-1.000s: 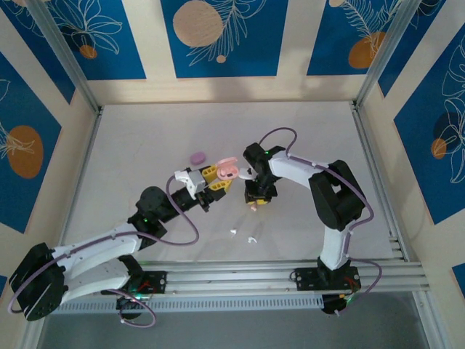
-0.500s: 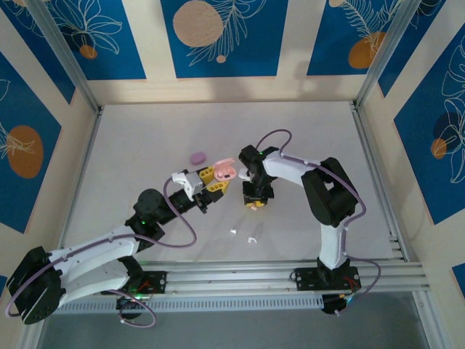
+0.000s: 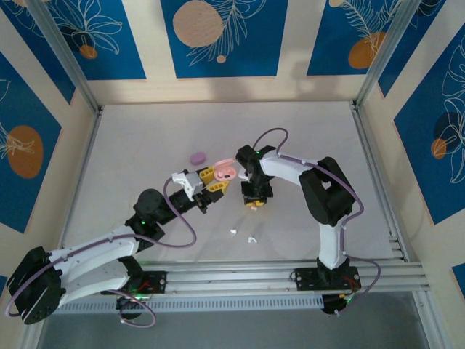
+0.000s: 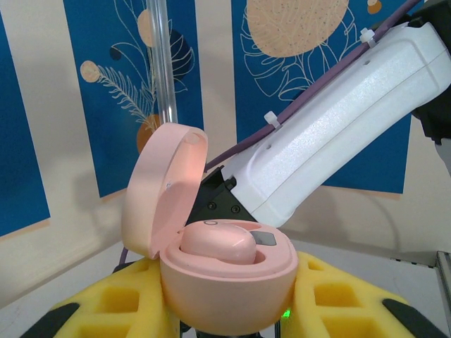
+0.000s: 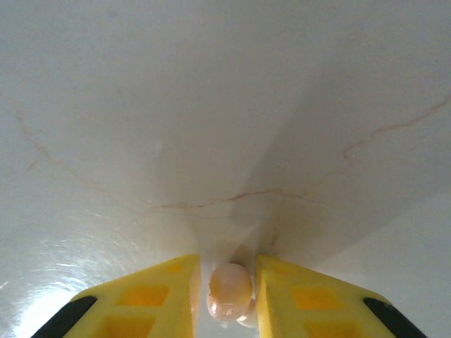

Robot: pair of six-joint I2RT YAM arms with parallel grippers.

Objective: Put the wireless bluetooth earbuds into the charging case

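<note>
Right gripper (image 5: 228, 273): jaws closing on loose pink earbud (image 5: 230, 290), which lies between the yellow pads, tips pointing down at table (image 5: 211, 105).

Left gripper (image 3: 217, 179): jaws grasping open pink charging case (image 4: 232, 282), lid tilted up at 10 o'clock, seated pink earbud (image 4: 215, 245) in its well.

Top view: case near, at 10 o'clock of right gripper. White earbuds (image 3: 251, 239) on table at 6 o'clock.

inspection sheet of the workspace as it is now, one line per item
surface: white table, matte
job's things: pink case lid open, one pink earbud seated; second pink earbud on the table; white earbuds loose
clutter: closed lilac case
grippers: left gripper shut on pink case; right gripper closing on second pink earbud
cables: purple cables along both arms
surroundings: blue leaf-print panels
</note>
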